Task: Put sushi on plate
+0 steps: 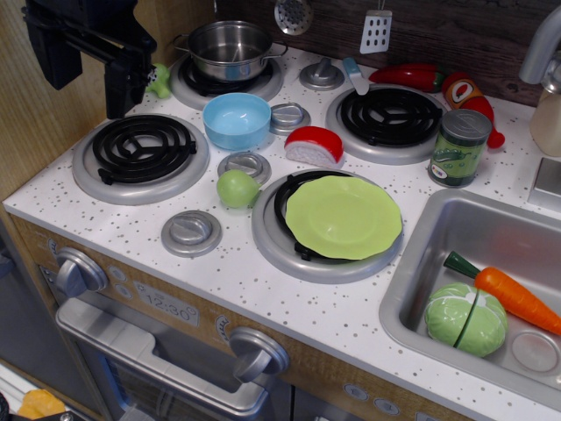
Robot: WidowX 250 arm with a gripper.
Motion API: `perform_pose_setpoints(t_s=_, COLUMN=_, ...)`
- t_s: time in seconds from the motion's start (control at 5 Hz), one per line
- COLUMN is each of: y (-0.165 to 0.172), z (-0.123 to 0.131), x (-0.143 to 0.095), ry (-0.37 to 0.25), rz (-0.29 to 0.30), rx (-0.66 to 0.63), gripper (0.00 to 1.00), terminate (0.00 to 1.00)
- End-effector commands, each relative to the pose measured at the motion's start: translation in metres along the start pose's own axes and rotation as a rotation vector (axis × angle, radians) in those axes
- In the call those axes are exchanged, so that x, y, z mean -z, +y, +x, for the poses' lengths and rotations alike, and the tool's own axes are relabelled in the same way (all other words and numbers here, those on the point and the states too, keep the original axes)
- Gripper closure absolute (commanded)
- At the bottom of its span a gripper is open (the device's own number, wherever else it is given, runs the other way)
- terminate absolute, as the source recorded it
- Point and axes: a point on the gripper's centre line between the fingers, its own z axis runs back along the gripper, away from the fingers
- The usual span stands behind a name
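The sushi (315,146), a small half-dome piece with a glossy red top over a white base, lies on the speckled counter between the burners, just behind the plate. The lime-green plate (344,217) rests on the front right burner. My black gripper (88,44) hangs at the top left, above the front left burner (140,156), far from both. Its fingers point down with nothing seen between them; the view does not show whether they are open or shut.
A light blue bowl (237,120) and a light green ball (237,189) sit left of the sushi. A steel pot (230,48) is on the back left burner. A red chili pepper (406,76), a green can (459,146) and a sink (438,263) with a carrot (513,294) and cabbage (466,318) are on the right.
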Motion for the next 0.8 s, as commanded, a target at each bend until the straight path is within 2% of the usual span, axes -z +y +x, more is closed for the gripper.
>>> perform_pose_setpoints(t_s=0.0, y=0.0, z=0.0, x=0.0, ry=0.0, rz=0.0, rx=0.0, gripper=0.0, terminate=0.0)
perform_pose_setpoints(t_s=0.2, y=-0.019, z=0.017, x=-0.012, ry=-0.095, rz=0.038, rx=0.139, gripper=0.0, terminate=0.0)
perform_pose_setpoints(t_s=0.4, y=-0.035, z=0.045, x=-0.02, ry=-0.114, rz=-0.036, rx=0.362, gripper=0.0, terminate=0.0)
perform_pose_setpoints(t_s=0.6, y=-0.052, z=0.07, x=-0.027, ry=-0.197, rz=-0.003, rx=0.603, gripper=0.0, terminate=0.0)
